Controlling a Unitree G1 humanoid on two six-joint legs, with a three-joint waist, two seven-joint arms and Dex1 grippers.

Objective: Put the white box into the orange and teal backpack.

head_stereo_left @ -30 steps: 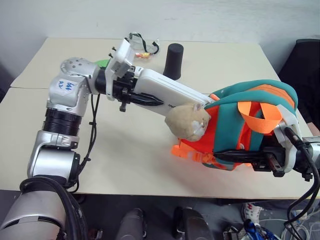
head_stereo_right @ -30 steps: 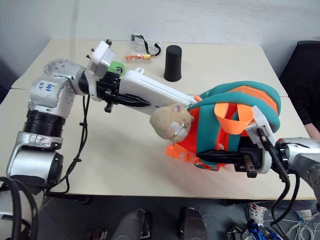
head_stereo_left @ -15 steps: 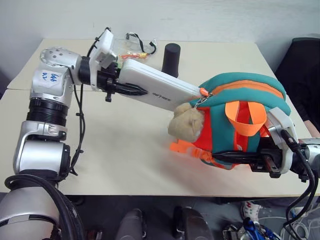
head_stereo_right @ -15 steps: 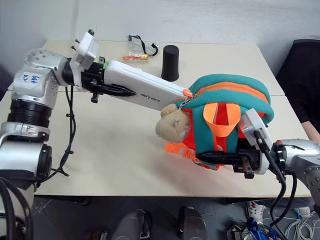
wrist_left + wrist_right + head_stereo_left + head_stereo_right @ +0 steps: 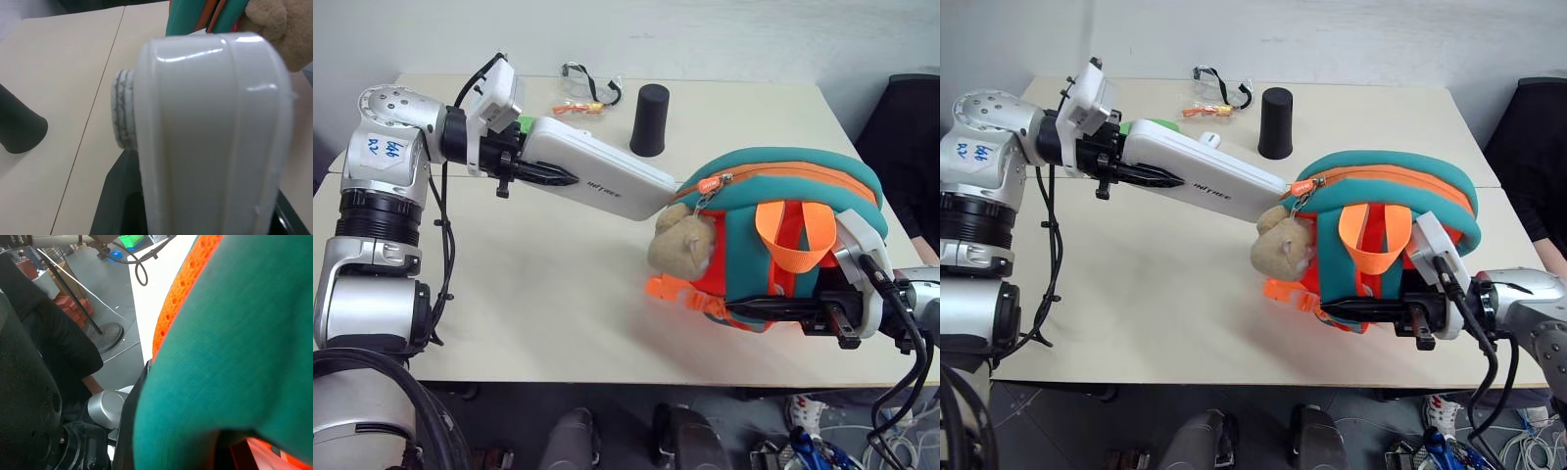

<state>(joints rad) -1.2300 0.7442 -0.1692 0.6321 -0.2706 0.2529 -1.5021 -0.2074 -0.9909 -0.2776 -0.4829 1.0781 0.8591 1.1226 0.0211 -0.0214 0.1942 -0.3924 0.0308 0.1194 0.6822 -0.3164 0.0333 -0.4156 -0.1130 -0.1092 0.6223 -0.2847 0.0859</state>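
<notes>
Left gripper (image 5: 548,176), clamped on white box (image 5: 597,179), has pulled left: box now mostly outside the orange and teal backpack (image 5: 783,235), only its right end at the opening. Right gripper (image 5: 773,311) pinches backpack's near edge.

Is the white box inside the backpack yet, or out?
Almost all out. The white box, held by the left gripper, slants down with only its far end at the zipper mouth of the orange and teal backpack; whether the tip is in, cannot tell.

1. The backpack (image 5: 783,235) stands on the table (image 5: 558,294) at 3 o'clock.
2. The box (image 5: 597,181) hangs above the table, its far end touching the backpack's 9 o'clock side.
3. The cup (image 5: 651,119) stands at 12 o'clock, the glasses (image 5: 590,90) just beside it at 11.
</notes>
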